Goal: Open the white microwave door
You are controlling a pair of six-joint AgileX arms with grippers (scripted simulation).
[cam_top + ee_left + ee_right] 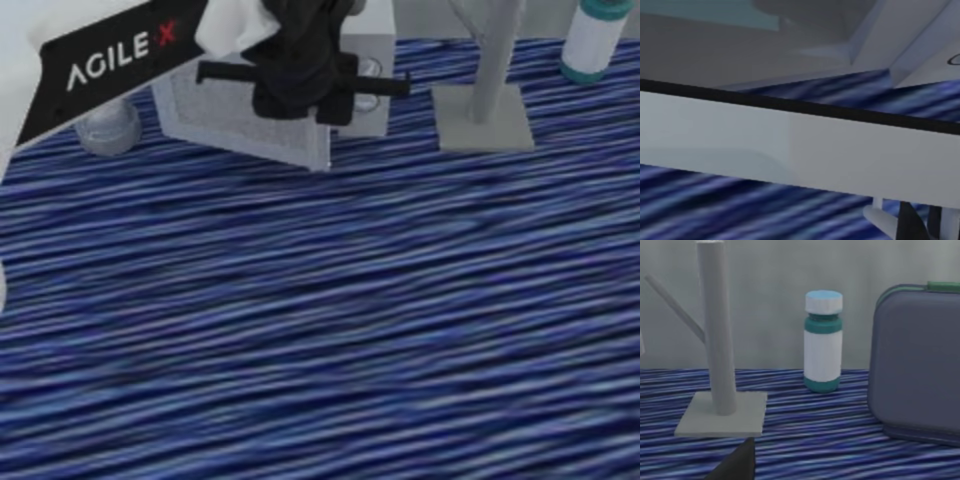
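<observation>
The white microwave (372, 40) stands at the table's far edge, mostly hidden under my left arm. Its door (235, 115), a white panel with a grey mesh window, is swung partly outward, its free edge toward the table's middle. My left gripper (325, 105) hangs over that free edge. In the left wrist view the door's white edge (840, 155) fills the middle, and the gripper (922, 225) has dark fingers (910, 225) closed at a grey handle rod (880, 220). My right gripper is outside the top view; its wrist view shows one dark fingertip (740, 465).
A grey square-based stand (485, 110) (720, 415) sits to the right of the microwave. A white and teal bottle (595, 40) (823, 342) stands at the far right, with a blue-grey case (915, 360) beside it. A clear jar (105, 125) sits left of the door.
</observation>
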